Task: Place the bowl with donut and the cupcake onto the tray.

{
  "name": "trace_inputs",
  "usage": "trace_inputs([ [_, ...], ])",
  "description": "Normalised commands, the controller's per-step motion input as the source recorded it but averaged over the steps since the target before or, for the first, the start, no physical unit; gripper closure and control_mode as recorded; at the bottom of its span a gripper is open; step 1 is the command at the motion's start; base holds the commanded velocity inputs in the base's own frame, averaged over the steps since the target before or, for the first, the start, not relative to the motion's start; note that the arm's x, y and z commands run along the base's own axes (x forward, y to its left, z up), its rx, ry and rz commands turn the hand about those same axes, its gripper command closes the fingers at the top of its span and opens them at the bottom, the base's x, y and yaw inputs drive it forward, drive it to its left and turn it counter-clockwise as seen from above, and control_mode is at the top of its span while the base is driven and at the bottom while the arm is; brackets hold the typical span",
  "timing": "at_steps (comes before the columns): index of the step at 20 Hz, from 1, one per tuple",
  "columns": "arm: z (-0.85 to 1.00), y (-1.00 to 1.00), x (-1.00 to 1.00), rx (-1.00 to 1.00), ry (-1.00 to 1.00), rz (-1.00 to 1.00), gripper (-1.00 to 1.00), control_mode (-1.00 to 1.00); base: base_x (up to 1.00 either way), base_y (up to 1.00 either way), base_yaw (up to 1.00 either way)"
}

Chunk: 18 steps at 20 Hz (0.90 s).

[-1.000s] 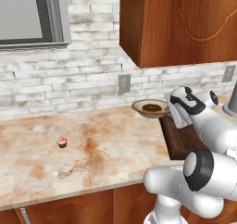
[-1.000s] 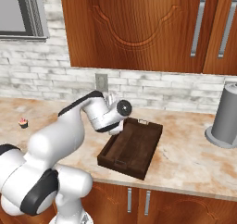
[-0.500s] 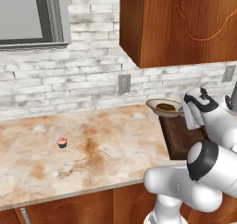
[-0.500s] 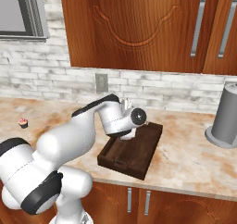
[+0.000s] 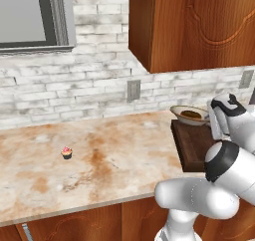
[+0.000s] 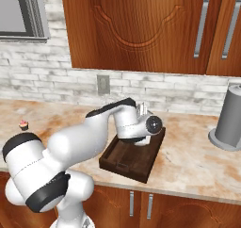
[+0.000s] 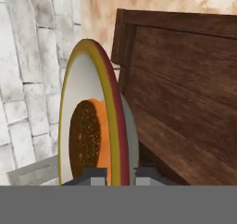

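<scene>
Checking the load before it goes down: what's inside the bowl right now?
The donut lies inside the bowl, which the gripper pinches at the rim over the tray. The bowl's rim hides part of the donut's near side.

The arm (image 6: 89, 137) is built of glossy white, rounded shells, fat and smooth like bent tubes. Dark grey to black bands ring its joints, and a round black cap with a paler centre closes the joint just behind the hand (image 7: 118, 174). The hand's housing is white with black trim on top. Its two fingertips (image 7: 95, 174) are small, dark, square-ended blocks.
</scene>
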Motion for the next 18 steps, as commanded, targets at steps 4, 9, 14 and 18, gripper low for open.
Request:
trace_inputs([
  [4, -0.22, -0.30, -0.08, 0.00, -0.08, -0.07, 1.00, -1.00, 0.00, 0.00, 0.00],
  [9, -0.17, -0.06, -0.01, -0.01, -0.05, -0.07, 1.00, -1.00, 0.00, 0.00, 0.00],
  [14, -0.16, 0.00, -0.05, -0.01, 0.00, -0.06, 1.00, -1.00, 0.00, 0.00, 0.00],
  [18, -0.19, 0.00, 0.00, 0.00, 0.00, -0.07, 1.00, -1.00, 0.00, 0.00, 0.00],
])
